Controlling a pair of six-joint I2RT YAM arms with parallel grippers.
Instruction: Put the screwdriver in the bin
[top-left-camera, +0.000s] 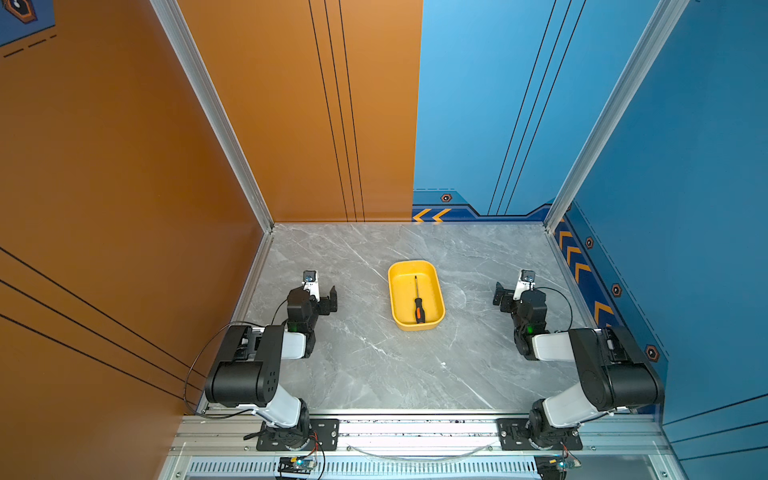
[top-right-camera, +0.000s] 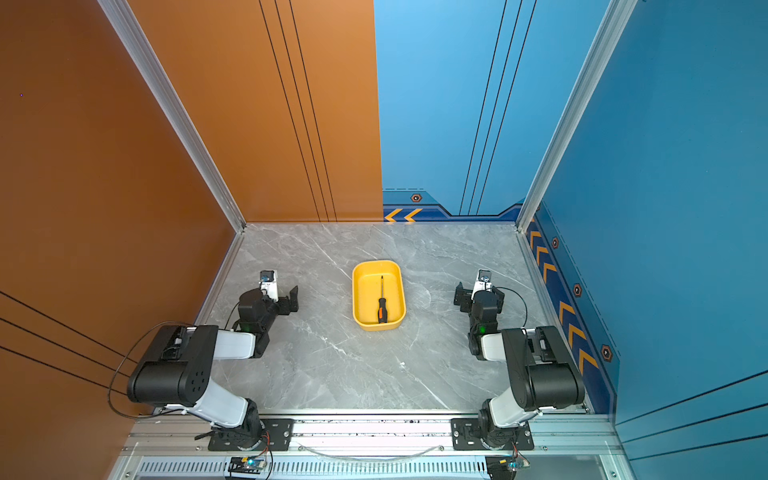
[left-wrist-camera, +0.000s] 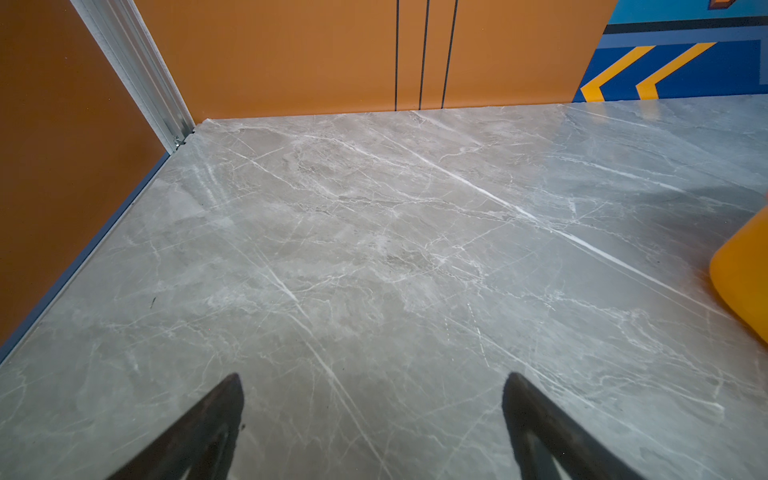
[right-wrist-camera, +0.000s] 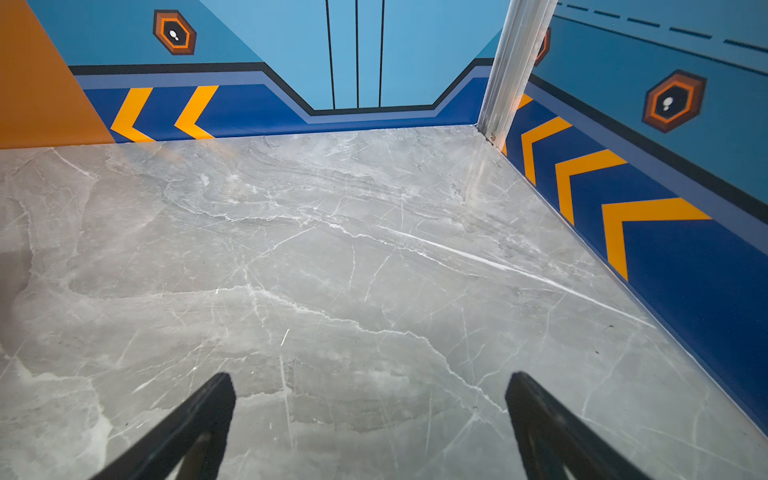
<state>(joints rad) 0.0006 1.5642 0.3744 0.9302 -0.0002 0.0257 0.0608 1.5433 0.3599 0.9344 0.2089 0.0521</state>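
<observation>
Screwdriver (top-left-camera: 417, 302) lies flat inside bin (top-left-camera: 417, 328), L gripper (left-wrist-camera: 374, 386) & R gripper (right-wrist-camera: 370, 380) both spread empty, well apart, so job looks done: don't nudge bin

The table (top-left-camera: 374, 374) is a grey marble-patterned slab with white veins, seen in both top views (top-right-camera: 332, 374). Only the yellow bin (top-left-camera: 419, 326) lies directly on it, at mid-width toward the far half, its long sides running near to far.
</observation>
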